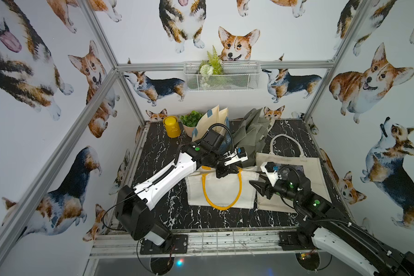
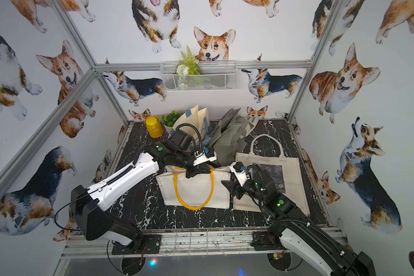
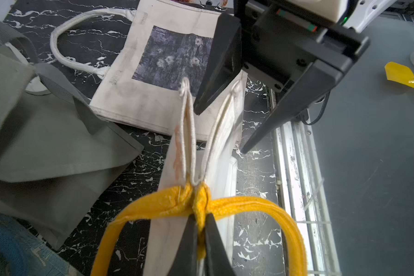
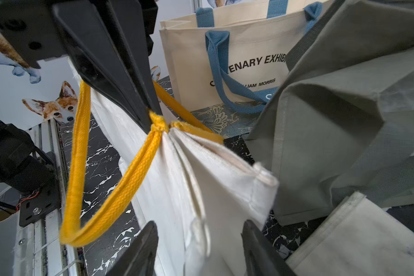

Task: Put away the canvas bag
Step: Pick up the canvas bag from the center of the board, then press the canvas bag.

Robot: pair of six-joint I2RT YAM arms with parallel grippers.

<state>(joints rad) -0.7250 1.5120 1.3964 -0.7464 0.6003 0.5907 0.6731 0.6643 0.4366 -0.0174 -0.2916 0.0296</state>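
yellow webbing pinched by left arm; right jaws parted

yellow handles (image 1: 204, 188) belong to the canvas bag (image 1: 221, 191), which lies near centre frame in both top views (image 2: 196, 191), on the black marble tabletop (image 1: 153, 148). the handle loop is draped down over the bag's face towards the lower edge of the frame.

left gripper (image 1: 225, 173): over the upper edge of the bag. the left wrist view shows its tips (image 3: 201, 222) closed tight on a bunched knot of the yellow webbing (image 3: 249, 203), with no gap between them. the right wrist view confirms this (image 4: 148, 112): the strap gathers at the tip and the cream fabric hangs in pleats from that point.

right gripper (image 1: 256, 188): at the right-hand side of the bag. its jaws are clearly apart (image 4: 198, 227) and the bag's side edge sits between them. nothing is clamped. contact with the cloth cannot be determined.

other items:
- a printed tote (image 1: 304, 167) lies flat right of centre, its edge just beside the canvas bag, partly under the right arm.
- a grey bag (image 1: 251, 133) is slumped above centre.
- a blue-handled bag (image 1: 215, 121) stands to the left of the grey bag.
- a yellow canister (image 1: 170, 126) and a potted plant (image 1: 191, 121) stand further left along the back edge.
- a wire basket (image 1: 221, 76) is mounted on the rear wall, upper centre of frame.
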